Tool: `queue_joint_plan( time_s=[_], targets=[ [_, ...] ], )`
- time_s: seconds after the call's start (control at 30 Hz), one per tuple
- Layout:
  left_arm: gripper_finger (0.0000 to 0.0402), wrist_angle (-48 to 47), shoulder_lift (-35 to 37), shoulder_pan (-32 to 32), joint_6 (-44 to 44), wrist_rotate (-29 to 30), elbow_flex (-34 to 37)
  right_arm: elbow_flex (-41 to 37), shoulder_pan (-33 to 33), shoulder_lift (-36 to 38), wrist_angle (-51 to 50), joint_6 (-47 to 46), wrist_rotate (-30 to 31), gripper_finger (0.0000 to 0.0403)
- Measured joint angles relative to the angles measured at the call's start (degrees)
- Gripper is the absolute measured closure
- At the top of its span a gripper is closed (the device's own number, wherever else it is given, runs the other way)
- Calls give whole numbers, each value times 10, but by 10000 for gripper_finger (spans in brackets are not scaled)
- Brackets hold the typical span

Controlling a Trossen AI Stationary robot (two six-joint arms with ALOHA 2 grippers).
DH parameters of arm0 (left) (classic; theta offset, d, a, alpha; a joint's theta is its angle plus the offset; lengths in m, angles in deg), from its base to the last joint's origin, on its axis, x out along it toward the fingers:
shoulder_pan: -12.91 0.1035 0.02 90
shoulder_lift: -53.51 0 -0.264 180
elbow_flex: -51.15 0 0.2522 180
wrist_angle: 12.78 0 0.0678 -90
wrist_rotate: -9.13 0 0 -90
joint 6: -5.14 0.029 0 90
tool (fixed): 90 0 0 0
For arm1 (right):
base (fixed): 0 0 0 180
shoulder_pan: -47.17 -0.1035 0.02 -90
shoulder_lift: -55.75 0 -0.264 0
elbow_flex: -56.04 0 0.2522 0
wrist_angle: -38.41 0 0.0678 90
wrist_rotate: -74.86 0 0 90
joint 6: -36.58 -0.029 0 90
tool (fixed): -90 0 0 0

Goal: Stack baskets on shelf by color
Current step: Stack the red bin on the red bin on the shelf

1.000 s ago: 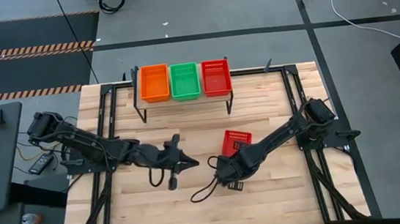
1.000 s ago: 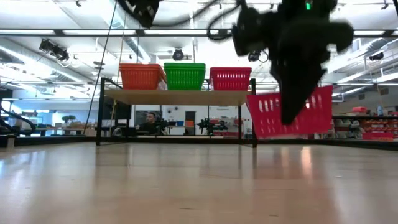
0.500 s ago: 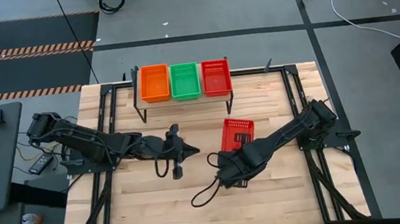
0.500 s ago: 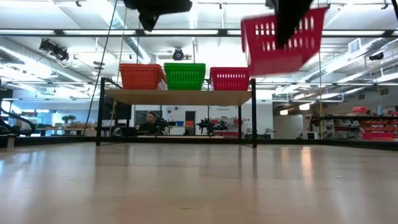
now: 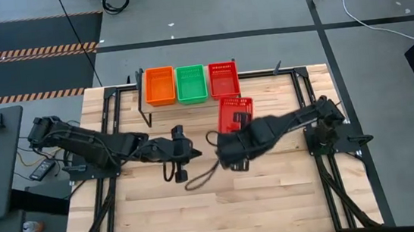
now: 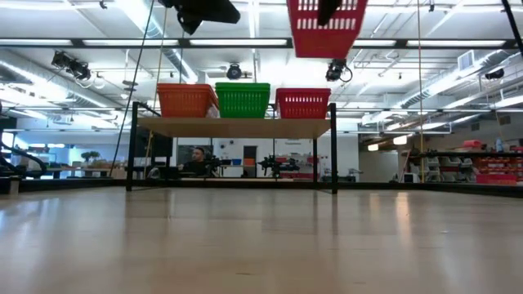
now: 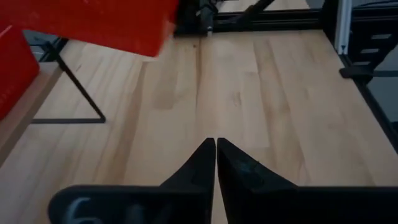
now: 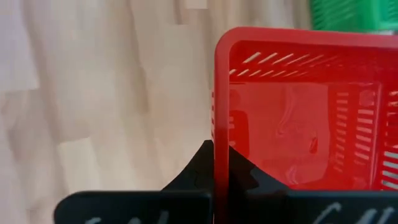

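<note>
Right gripper [image 8: 221, 163] clenched on red basket [image 5: 234, 112] rim.
Basket held aloft at 6 o'clock of shelf [image 5: 190, 101]; left gripper [image 7: 216, 163] pinched closed, empty.

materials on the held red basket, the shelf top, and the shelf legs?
Red basket held by the right gripper: looks like molded plastic, slightly glossy, thin slotted walls. Shelf top: light wood plank by its pale tone, finish unclear. Shelf legs: thin black rods, probably painted metal.
</note>
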Motion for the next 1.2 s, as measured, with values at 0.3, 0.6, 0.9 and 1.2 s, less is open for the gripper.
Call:
queue_joint_plan(
  time_s=[0.3, 0.6, 0.9, 1.2],
  targets=[
    [388, -31, 0, 2, 23, 0, 0, 9, 97, 0, 0, 170, 1, 395],
    [389, -36, 8, 16, 59, 4, 0, 9, 198, 10, 23, 295, -3, 394],
    [387, -13, 32, 50, 76, 7, 0, 9, 271, 15, 95, 389, -57, 394],
    [387, -10, 53, 60, 117, 9, 1, 8, 325, 15, 114, 404, -121, 394]
  ],
)
